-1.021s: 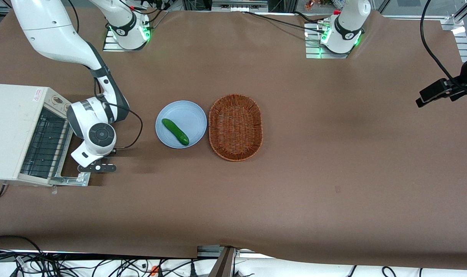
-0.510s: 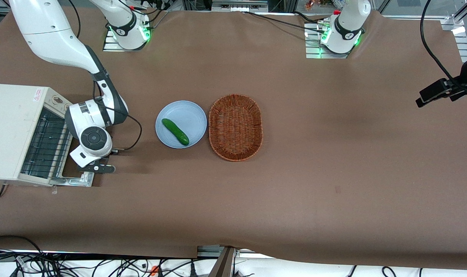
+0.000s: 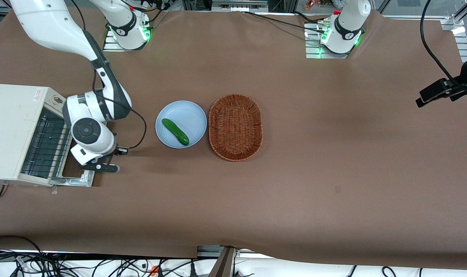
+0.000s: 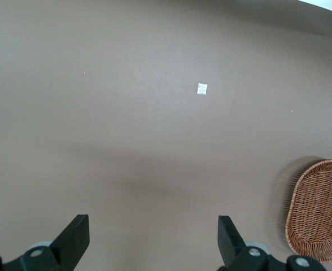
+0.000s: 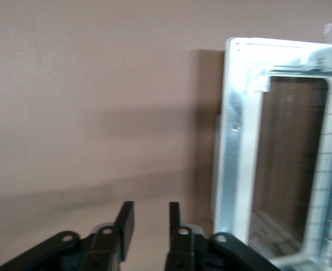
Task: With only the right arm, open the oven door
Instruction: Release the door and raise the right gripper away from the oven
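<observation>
The door [image 3: 76, 177] is seen folded down flat on the table, just beside the gripper [image 3: 99, 167]. Its inner frame faces up, its long axis running along the oven [image 3: 14, 130] front. The fingers [image 5: 124, 223] are held slightly apart, gripping nothing.

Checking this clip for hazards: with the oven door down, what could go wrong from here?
The oven door lies flat and the gripper hangs just above its outer edge, so a low move could clip the metal frame. The arm's loose cable loops near the plate and might snag it.
</observation>
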`<state>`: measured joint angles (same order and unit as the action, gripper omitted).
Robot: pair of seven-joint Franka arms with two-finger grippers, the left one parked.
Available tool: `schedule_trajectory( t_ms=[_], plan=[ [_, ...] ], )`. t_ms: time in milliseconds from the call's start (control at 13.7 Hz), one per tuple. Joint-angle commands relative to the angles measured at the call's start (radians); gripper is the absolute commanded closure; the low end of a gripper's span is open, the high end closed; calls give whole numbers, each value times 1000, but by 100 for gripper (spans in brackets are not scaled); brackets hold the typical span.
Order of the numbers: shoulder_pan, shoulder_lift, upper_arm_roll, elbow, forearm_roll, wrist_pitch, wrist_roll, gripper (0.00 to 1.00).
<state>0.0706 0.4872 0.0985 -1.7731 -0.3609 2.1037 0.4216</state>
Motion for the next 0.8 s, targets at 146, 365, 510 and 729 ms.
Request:
schedule_trajectory(
  t_ms=[146, 365, 510, 729],
  plan=[
    [-14, -175, -54, 75, 387, -273, -228, 0],
    [-17, -191, -138, 277, 476, -546, -351, 0],
    [-17, -200, -198, 337, 493, -614, -360, 0],
    [-46, -294, -204, 360, 474, -561, -359, 0]
  ],
)
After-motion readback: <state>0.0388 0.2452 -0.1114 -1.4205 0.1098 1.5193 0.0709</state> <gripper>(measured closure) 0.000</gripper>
